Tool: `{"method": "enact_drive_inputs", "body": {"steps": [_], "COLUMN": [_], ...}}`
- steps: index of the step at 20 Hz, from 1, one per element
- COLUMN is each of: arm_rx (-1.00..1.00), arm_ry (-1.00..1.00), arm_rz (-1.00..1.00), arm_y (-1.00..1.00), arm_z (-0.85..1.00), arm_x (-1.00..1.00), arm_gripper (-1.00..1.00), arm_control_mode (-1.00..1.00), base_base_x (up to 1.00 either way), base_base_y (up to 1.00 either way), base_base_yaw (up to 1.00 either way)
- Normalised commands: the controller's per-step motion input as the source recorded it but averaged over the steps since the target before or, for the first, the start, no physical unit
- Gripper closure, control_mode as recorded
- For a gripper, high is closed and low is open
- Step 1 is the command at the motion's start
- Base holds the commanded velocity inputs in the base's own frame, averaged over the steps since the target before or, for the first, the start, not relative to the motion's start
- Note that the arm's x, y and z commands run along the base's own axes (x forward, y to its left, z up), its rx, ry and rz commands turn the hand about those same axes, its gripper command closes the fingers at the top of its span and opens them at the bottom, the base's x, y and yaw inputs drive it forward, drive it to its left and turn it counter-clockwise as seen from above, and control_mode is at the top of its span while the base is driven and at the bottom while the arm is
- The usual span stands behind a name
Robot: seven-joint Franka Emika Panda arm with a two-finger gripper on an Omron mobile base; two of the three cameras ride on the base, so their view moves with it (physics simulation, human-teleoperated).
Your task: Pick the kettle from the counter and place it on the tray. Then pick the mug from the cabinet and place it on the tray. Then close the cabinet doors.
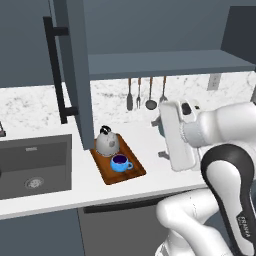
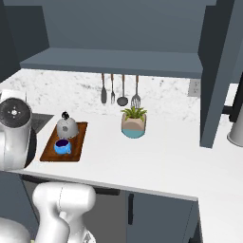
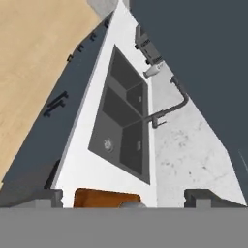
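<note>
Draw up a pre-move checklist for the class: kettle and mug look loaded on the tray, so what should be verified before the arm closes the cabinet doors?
1. Kettle on the tray: ok.
2. Mug on the tray, in front of the kettle: ok.
3. End effector empty, fingers spread wide: ok.
4. Cabinet doors shut: not ok; the left door and right door stand open.
5. Left door's bar handle unobstructed: ok.
6. Potted plant clear of the right door's swing: ok.
</note>
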Motion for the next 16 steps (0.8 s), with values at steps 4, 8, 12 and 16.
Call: {"method": "enact_drive_inputs", "body": {"steps": [4, 8, 12, 16], "arm_rx": [-0.01, 0.0, 0.0, 0.0], "arm_ry": [-0.37, -0.33, -0.26, -0.05], "arm_rz": [0.03, 0.03, 0.02, 0.0], "arm_y": [0.16, 0.14, 0.26, 0.39], "arm_z": [0.17, 0.14, 0.23, 0.25], "arm_x": [-0.13, -0.14, -0.24, -0.31], "arm_gripper": [-1.0, -1.0, -1.0, -1.0], "arm_control_mode": [-1.0, -1.0, -1.0, -1.0], "base_base_x": [0.0, 0.0, 0.0, 0.0], "base_base_y": [0.0, 0.0, 0.0, 0.0], "base_base_yaw": [0.0, 0.0, 0.0, 0.0]}}
